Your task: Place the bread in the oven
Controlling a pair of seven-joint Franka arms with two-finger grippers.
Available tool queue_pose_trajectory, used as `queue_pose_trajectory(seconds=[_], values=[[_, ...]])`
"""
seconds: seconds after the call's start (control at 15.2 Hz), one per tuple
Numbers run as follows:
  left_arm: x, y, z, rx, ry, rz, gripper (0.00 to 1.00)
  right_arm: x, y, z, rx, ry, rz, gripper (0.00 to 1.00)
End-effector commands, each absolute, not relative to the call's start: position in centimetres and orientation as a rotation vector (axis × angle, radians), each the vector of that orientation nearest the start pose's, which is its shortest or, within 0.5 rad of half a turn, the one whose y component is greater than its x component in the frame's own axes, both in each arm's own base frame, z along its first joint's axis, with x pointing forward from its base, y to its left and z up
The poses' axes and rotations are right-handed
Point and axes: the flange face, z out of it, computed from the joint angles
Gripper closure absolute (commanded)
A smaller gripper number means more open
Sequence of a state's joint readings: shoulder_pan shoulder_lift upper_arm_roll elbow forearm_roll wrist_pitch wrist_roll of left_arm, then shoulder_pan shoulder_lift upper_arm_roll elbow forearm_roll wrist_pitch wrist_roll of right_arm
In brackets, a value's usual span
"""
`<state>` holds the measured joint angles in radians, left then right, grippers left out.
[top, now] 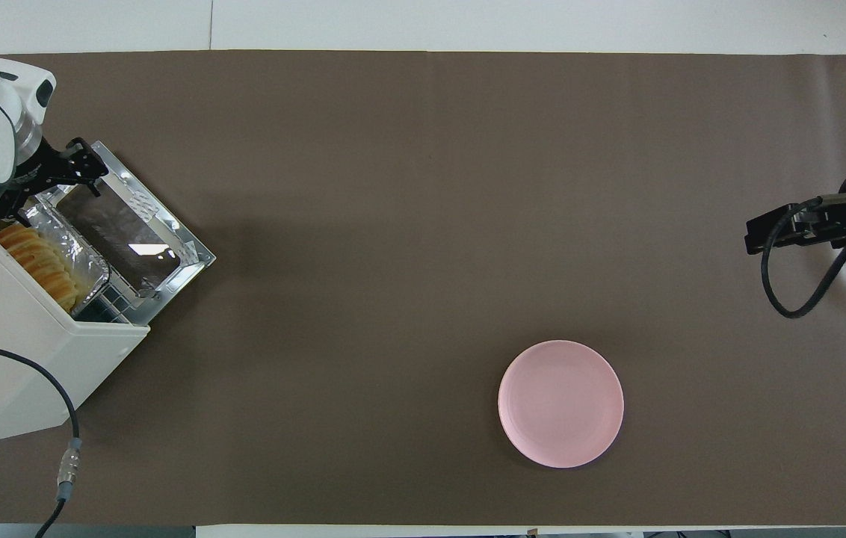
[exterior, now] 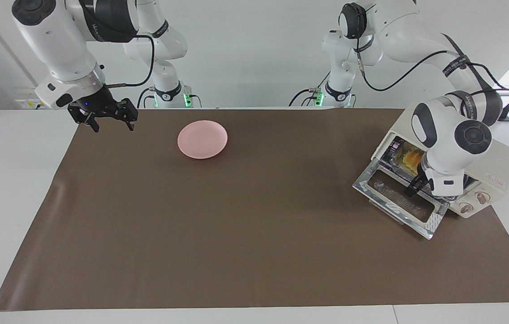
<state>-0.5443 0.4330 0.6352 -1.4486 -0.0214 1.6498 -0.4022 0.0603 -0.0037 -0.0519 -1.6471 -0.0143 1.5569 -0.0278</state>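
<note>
The cream-white oven [exterior: 495,164] [top: 12,329] stands at the left arm's end of the table, its glass door [exterior: 398,202] [top: 131,232] dropped open. The golden ridged bread [exterior: 411,158] [top: 38,261] lies inside on a silver foil tray [top: 90,261], with nothing gripping it. My left gripper [exterior: 416,185] [top: 42,187] hangs open and empty just above the open door, in front of the oven mouth. My right gripper [exterior: 113,127] [top: 755,239] waits open and empty over the mat's edge at the right arm's end.
A round pink plate [exterior: 202,139] [top: 560,403] sits bare on the brown mat [exterior: 236,225], toward the robots. A black cable [top: 57,418] runs from the left arm beside the oven.
</note>
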Motion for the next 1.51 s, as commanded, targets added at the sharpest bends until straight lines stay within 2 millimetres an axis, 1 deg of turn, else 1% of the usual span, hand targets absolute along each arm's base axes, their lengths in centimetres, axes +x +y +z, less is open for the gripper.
queue_pose_trajectory(seconds=[0.0, 0.07, 0.13, 0.2, 0.33, 0.39, 0.46, 0.52, 0.59, 0.66, 0.79, 0.92, 1.05, 1.11, 1.18, 1.25, 1.31, 1.44], values=[[63.1, 0.1, 53.7, -2.9, -0.534, 0.129, 0.0, 54.3, 0.3, 59.3, -3.155, -0.044, 0.145, 0.0], [61.8, 1.1, 57.2, -2.952, -0.527, 0.085, 0.0, 54.3, 0.3, 59.3, -3.155, -0.044, 0.145, 0.0], [60.6, 1.5, 61.2, -2.998, -0.528, 0.01, 0.0, 54.2, 0.3, 59.2, -3.155, -0.044, 0.148, 0.0], [59.5, 1.3, 63.4, -3.02, -0.519, -0.011, 0.0, 54.3, 0.3, 59.3, -3.155, -0.044, 0.145, 0.0], [58.6, 0.6, 63.5, -3.037, -0.493, 0.066, 0.0, 54.2, 0.3, 59.2, -3.155, -0.042, 0.148, 0.0], [58.0, 0.9, 63.5, -3.08, -0.453, 0.09, 0.0, 54.2, 0.3, 59.2, -3.155, -0.044, 0.148, 0.0], [57.4, 1.4, 62.1, -3.116, -0.378, 0.163, 0.0, 54.2, 0.3, 59.2, -3.155, -0.042, 0.148, 0.0], [56.9, 1.7, 60.7, -3.14, -0.255, 0.228, 0.0, 54.2, 0.2, 59.2, -3.155, -0.042, 0.148, 0.0], [56.9, 1.7, 59.4, -3.143, -0.131, 0.306, 0.0, 54.3, 0.2, 59.3, -3.155, -0.039, 0.145, 0.0], [56.8, 1.7, 58.9, -3.151, -0.088, 0.322, 0.0, 54.2, 0.3, 59.2, -3.155, -0.044, 0.148, 0.0], [56.8, 1.6, 58.3, -3.15, -0.077, 0.347, 0.0, 54.2, 0.3, 59.2, -3.155, -0.042, 0.148, 0.0], [56.7, 0.9, 58.3, -3.161, -0.053, 0.367, 0.0, 54.2, 0.2, 59.2, -3.155, -0.042, 0.148, 0.0], [56.8, 1.8, 58.1, -3.19, -0.054, 0.37, 0.0, 54.2, 0.3, 59.2, -3.155, -0.044, 0.148, 0.0], [56.8, 1.8, 58.2, -3.204, -0.04, 0.376, 0.0, 54.2, 0.3, 59.2, -3.155, -0.042, 0.148, 0.0], [56.9, 1.6, 57.9, -3.205, -0.034, 0.38, 0.0, 54.2, 0.3, 59.2, -3.155, -0.042, 0.148, 0.0], [56.9, 0.8, 57.6, -3.198, -0.016, 0.384, 0.0, 54.3, 0.3, 59.3, -3.155, -0.042, 0.145, 0.0], [56.7, 0.7, 57.8, -3.196, -0.014, 0.399, 0.0, 54.3, 0.3, 59.3, -3.155, -0.042, 0.145, 0.0], [55.3, 1.1, 60.0, -3.203, -0.022, 0.363, 0.0, 54.3, 0.2, 59.3, -3.155, -0.042, 0.146, 0.0]])
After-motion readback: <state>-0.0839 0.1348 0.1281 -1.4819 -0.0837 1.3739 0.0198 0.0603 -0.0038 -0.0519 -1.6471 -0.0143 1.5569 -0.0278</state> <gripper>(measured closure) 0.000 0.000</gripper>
